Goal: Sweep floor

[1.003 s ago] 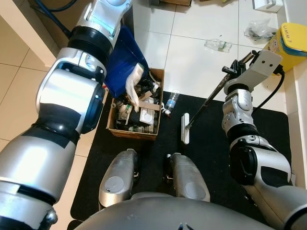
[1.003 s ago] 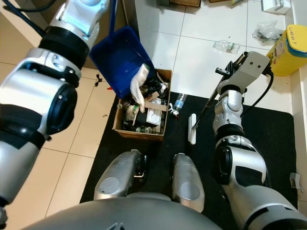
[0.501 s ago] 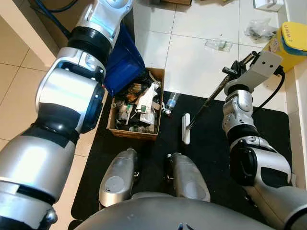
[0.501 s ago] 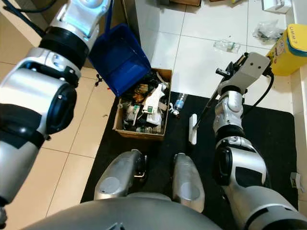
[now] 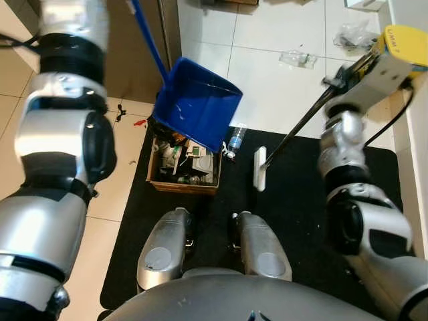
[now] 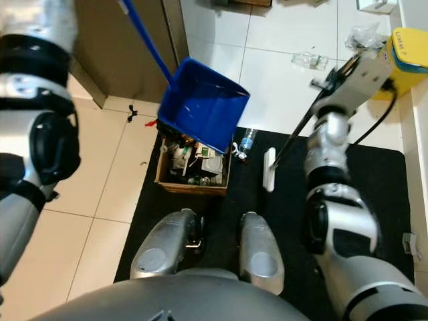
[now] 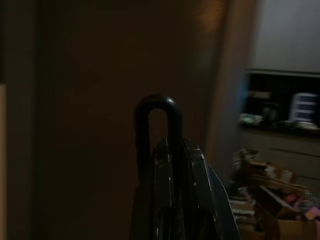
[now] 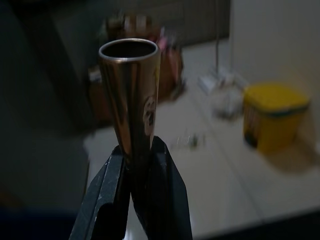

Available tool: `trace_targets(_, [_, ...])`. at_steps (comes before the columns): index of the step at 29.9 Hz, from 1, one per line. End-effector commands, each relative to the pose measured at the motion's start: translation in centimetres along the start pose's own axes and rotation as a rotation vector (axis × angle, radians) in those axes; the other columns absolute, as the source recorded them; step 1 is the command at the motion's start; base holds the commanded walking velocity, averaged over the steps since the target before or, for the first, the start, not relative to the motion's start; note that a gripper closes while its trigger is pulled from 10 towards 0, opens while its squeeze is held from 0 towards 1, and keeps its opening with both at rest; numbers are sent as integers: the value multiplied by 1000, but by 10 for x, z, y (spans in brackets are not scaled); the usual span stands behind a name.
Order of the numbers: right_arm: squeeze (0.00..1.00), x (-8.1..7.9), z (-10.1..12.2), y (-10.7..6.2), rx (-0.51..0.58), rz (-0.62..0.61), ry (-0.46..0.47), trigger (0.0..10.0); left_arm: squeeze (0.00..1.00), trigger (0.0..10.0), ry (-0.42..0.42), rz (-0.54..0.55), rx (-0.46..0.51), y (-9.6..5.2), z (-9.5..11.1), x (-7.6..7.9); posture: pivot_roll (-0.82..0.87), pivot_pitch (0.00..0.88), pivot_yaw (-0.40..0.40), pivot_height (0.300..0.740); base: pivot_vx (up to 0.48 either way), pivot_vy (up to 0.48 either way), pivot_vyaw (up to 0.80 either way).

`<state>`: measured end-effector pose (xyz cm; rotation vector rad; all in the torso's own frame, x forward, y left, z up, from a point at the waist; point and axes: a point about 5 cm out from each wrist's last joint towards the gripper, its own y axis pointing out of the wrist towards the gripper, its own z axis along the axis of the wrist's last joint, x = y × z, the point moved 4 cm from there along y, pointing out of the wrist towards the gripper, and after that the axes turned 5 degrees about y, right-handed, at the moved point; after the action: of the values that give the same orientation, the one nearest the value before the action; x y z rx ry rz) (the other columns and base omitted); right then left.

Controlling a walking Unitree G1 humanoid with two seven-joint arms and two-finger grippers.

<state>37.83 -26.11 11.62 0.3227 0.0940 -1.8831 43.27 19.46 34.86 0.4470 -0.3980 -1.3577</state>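
Over one box (image 5: 182,175), one dustpan (image 5: 198,101).

We note a cardboard box (image 5: 184,168) of mixed rubbish on a black mat (image 5: 294,221), a plastic bottle (image 5: 235,140) just beside it, and a yellow bin (image 6: 408,60) on white tile.

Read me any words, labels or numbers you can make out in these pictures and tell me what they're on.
Black handwriting, roughly "UMM?", on the lid of the yellow bin; too blurred to be sure.
Labels on the packaging in the cardboard box: too small to read.
Plastic bottle label: unreadable.
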Motion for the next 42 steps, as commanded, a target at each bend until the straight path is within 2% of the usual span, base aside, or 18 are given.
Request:
trace_targets(1, [0, -5, 23, 7, 87, 11, -6, 10000, 0, 10000, -6, 32, 8, 1, 11, -13, 158, 12, -20, 740, 0, 0, 0])
trace_targets(4, [0, -5, 39, 11, 137, 8, -22, 10000, 0, 10000, -18, 38, -47, -5, 3, -17, 157, 7, -23, 740, 0, 0, 0])
trace_targets(9, [0, -3, 49, 13, 167, -1, -42, 10000, 0, 10000, -38, 45, -108, -11, -5, -17, 151, 0, -24, 740, 0, 0, 0])
trace_targets(19, [0, 1, 54, 12, 176, -11, -118, 10000, 0, 10000, -47, 45, -160, -16, -3, -18, 145, 0, -21, 740, 0, 0, 0])
trace_targets(25, [0, -6, 57, 12, 183, 13, -73, 10000, 0, 10000, -58, 40, -172, -19, -1, -14, 139, 0, -17, 740, 0, 0, 0])
trace_targets(29, [0, -9, 49, 10, 150, 11, 4, 10000, 0, 10000, -70, 14, -198, -23, -5, -2, 140, 0, -18, 740, 0, 0, 0])
trace_targets(37, [0, -12, 47, 10, 142, 14, -7, 10000, 0, 10000, -76, -13, -211, -26, -7, 8, 136, 0, -15, 740, 0, 0, 0])
trace_targets(42, [0, -10, 46, 9, 136, 8, -23, 10000, 0, 10000, -76, -33, -222, -29, -9, 11, 132, 0, -14, 740, 0, -399, 0])
